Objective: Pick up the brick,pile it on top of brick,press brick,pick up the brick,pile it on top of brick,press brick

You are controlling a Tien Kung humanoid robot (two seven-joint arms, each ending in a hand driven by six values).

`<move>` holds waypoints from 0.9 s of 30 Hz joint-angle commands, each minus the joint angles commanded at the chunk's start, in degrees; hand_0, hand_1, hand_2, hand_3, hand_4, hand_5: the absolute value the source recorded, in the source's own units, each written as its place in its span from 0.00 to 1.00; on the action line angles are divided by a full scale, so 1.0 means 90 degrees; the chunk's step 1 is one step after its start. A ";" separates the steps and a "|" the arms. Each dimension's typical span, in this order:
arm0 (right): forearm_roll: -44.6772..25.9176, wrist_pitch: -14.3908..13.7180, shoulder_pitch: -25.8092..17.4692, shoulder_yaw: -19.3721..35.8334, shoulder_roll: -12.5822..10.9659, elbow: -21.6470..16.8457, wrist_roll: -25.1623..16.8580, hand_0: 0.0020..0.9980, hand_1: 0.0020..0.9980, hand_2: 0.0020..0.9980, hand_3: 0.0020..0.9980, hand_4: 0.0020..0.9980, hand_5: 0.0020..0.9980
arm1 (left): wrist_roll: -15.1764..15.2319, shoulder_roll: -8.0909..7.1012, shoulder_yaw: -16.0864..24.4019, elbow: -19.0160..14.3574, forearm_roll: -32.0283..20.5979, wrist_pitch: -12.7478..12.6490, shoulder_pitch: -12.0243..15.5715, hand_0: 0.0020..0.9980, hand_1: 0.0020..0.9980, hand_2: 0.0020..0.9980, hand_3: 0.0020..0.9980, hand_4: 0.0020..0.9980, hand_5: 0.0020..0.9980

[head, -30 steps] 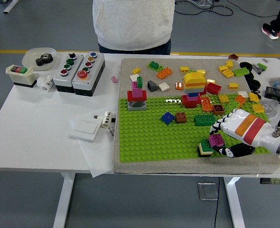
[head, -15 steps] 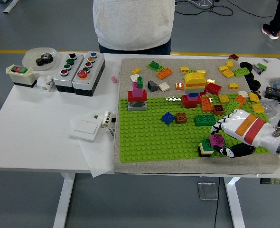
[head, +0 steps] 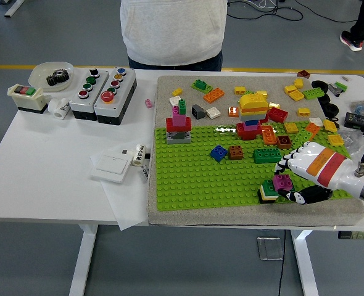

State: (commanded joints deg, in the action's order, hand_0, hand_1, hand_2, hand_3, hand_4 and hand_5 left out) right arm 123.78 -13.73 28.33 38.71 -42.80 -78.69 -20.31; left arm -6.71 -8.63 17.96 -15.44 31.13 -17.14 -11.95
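My right hand (head: 291, 180), white with an orange stripe, reaches in from the right over the green baseplate (head: 200, 172). Its fingers (head: 288, 163) and black thumb (head: 306, 197) are curled around a magenta brick (head: 282, 181). That brick sits on a small stack (head: 268, 191) of a green brick over a white and black one, near the plate's front right edge. The left arm is out of view.
On the plate stand a red, pink and green tower (head: 178, 124), a yellow-topped tower (head: 253, 112), and blue (head: 218, 153), brown (head: 235, 152) and dark green (head: 266, 155) bricks. Loose bricks (head: 296, 92) lie at the back right. Button boxes (head: 103, 92) stand left; a person (head: 173, 31) stands behind.
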 joint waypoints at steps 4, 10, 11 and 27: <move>-0.0006 -0.0005 0.0013 0.0000 0.0010 0.0016 -0.0006 0.33 0.50 0.64 0.55 0.68 0.38 | -0.0001 0.0002 0.0001 0.0001 0.0001 -0.0001 0.0002 0.78 0.80 0.76 0.62 0.68 0.64; 0.0005 0.0011 0.0011 0.0003 0.0007 0.0048 -0.0005 0.35 0.53 0.69 0.56 0.71 0.38 | -0.0006 0.0007 0.0016 0.0002 0.0023 0.0002 0.0010 0.78 0.80 0.76 0.62 0.68 0.64; 0.0007 0.0015 0.0009 0.0002 0.0007 0.0049 -0.0004 0.37 0.55 0.75 0.60 0.73 0.38 | -0.0008 0.0008 0.0020 0.0002 0.0028 0.0002 0.0012 0.78 0.80 0.76 0.62 0.68 0.64; 0.0019 0.0024 -0.0010 0.0017 0.0005 0.0051 0.0026 0.40 0.58 0.78 0.65 0.76 0.38 | -0.0030 0.0015 0.0063 0.0002 0.0102 0.0011 0.0045 0.79 0.80 0.76 0.62 0.68 0.64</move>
State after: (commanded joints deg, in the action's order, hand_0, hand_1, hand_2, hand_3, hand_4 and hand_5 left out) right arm 123.95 -13.51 28.24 38.86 -42.75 -78.23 -20.08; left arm -6.98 -8.49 18.53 -15.42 32.05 -17.05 -11.55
